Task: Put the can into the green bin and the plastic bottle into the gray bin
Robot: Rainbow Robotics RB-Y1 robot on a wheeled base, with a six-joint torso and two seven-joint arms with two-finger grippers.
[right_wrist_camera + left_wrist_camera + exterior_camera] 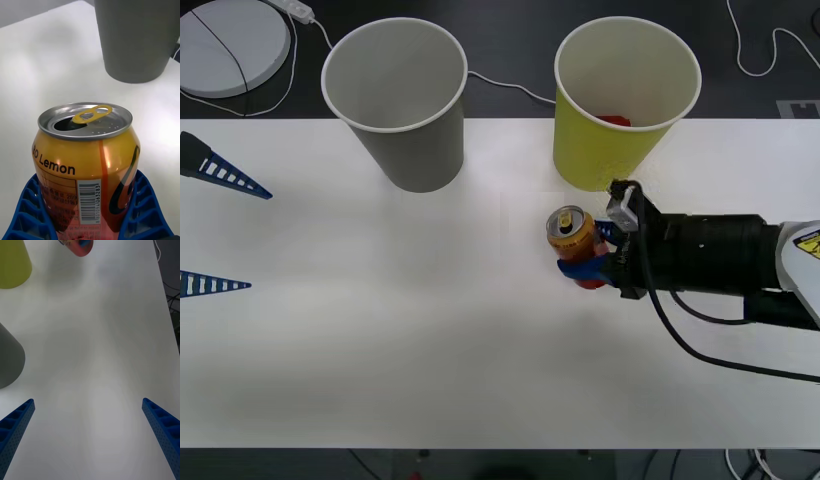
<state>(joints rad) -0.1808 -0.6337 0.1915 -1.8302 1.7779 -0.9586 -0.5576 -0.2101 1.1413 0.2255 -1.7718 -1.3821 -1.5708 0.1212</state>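
Right gripper (588, 262) clamps the can (570, 234) between its blue fingers above the white table (380, 330) in the front view, just short of the green bin (620, 105), which stands at the table's far edge with something red inside. Beside it to the left stands the gray bin (400, 100); the left gripper (220, 228) waits at the left edge, fingers spread wide.

From the right wrist, the can (88, 165) sits upright between the ribbed fingers (144, 210), its top open and gold tab raised, the gray bin (135, 39) beyond it.

From the left wrist, both fingers (15, 427) stand far apart over bare table (97, 352), with the gray bin (9, 360), green bin (13, 262) and the can's base (78, 246) at the edges.
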